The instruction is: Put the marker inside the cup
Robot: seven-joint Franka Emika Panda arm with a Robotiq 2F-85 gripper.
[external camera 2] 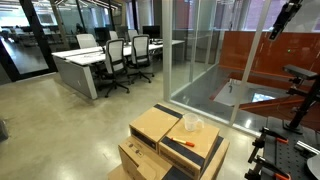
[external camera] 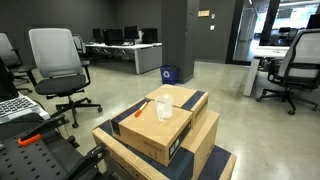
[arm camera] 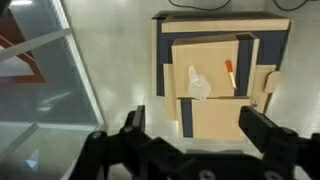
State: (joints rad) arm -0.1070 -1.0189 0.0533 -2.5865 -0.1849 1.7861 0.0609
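The marker (arm camera: 230, 72) looks light, thin and stiff, likely to roll if nudged, so a hold across its middle seems best. It lies flat on the top cardboard box (arm camera: 212, 55), just beside the clear cup (arm camera: 198, 83), which should tip easily. The end effector (arm camera: 197, 140) hangs well above, spread wide and holding nothing, the marker ahead and slightly off-centre

Hand (arm camera: 192, 128) jaws spread wide abv boxes (arm camera: 215, 118); marker (arm camera: 230, 72) beside cup (arm camera: 199, 86), apart.
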